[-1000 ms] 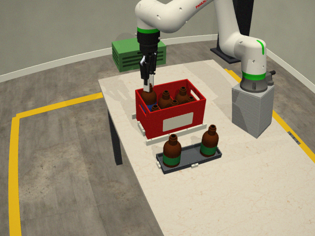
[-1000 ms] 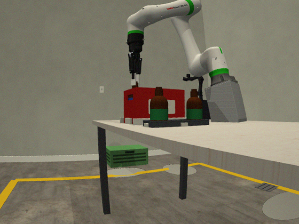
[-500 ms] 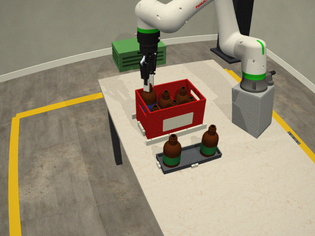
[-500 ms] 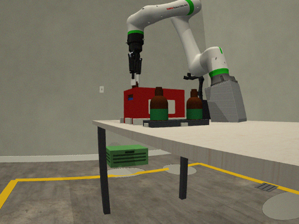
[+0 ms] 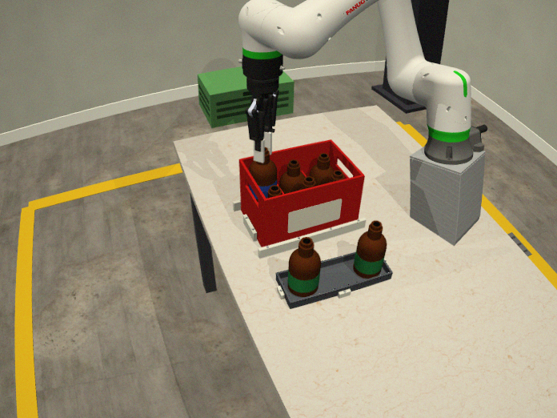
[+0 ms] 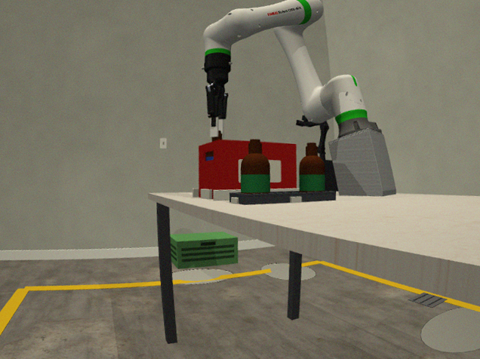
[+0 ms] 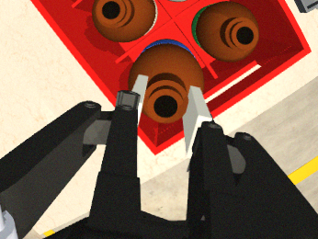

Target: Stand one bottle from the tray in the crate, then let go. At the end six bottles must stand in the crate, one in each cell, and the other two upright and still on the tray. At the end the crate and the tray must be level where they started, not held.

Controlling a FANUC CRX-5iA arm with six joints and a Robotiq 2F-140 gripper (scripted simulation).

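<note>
My gripper [image 5: 262,151] [image 6: 216,132] [image 7: 165,96] is shut on the neck of a brown bottle with a blue label [image 5: 263,173] [image 7: 166,73]. The bottle hangs upright, partly down in the back left corner cell of the red crate [image 5: 270,218] [image 6: 224,168] [image 7: 278,18], its shoulders still above the rim. Several other brown bottles [image 5: 292,176] [image 7: 122,11] stand lower in the other cells. Two brown bottles with green labels, one on the left [image 5: 304,269] [image 6: 256,170] and one on the right [image 5: 370,251] [image 6: 312,169], stand upright on the dark grey tray [image 5: 336,279] [image 6: 281,196] in front of the crate.
The crate sits between white locating blocks [image 5: 310,243] on the pale table [image 5: 404,337] [image 6: 356,215]. The arm's grey pedestal [image 5: 445,198] [image 6: 360,162] stands on the table's right. A green box [image 5: 225,96] [image 6: 203,249] lies on the floor behind the table.
</note>
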